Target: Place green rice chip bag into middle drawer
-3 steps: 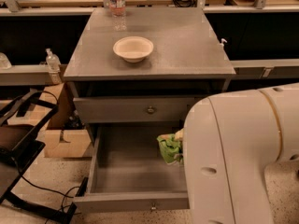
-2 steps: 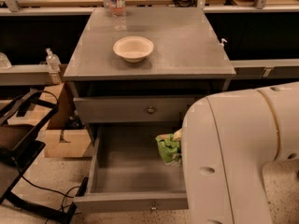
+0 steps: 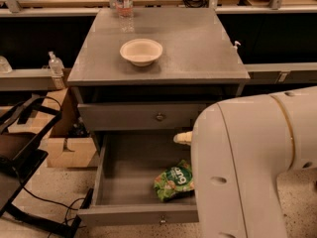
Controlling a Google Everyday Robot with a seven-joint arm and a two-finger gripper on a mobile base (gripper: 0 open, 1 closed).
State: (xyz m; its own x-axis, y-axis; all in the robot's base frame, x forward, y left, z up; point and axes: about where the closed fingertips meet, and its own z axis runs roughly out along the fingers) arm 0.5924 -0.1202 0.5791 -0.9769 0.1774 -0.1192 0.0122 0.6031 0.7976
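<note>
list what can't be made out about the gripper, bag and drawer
camera view, the only one:
gripper: just a cream tip shows over the back of the open drawer; the arm hides the rest.
bag: lies in the drawer, its right edge behind the arm.
drawer: right part behind the arm.
bottle: top cut off by the upper edge.

A cream round bowl [image 3: 141,51] and a clear plastic water bottle [image 3: 124,4] are carried by the grey wooden cabinet top [image 3: 198,48]. A crinkled green rice chip bag [image 3: 174,181] is laid on the floor of the open grey middle drawer [image 3: 126,182]; the gripper [image 3: 182,137] is seen above it, apart.
</note>
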